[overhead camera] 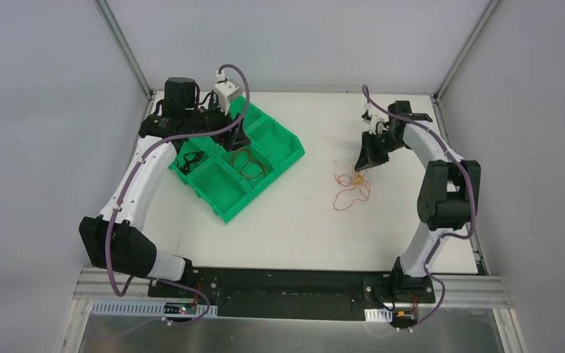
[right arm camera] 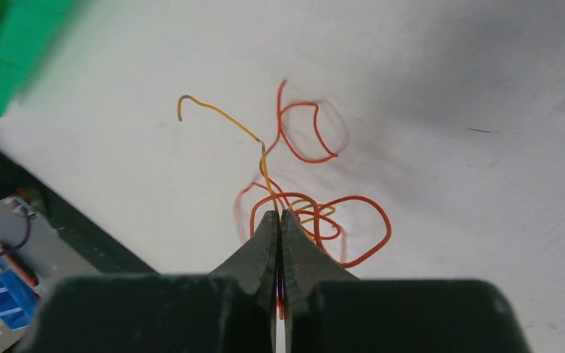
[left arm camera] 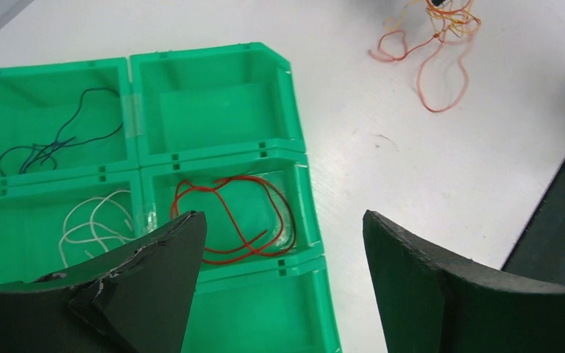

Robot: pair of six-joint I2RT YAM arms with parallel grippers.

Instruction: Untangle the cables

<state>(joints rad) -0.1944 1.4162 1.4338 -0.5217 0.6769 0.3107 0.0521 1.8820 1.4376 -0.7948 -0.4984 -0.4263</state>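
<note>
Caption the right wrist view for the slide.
Right claw shut on a yellow cable amid orange cable loops on the white table.

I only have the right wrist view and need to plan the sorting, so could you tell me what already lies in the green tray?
Observer: One compartment of the green tray holds a red cable.
Operator: Are any others filled?
Observer: Yes, a white cable lies in one and a dark cable in another.
Operator: My right gripper is shut on the tangle; where is the left gripper?
Observer: Open, above the tray, holding nothing.
</note>
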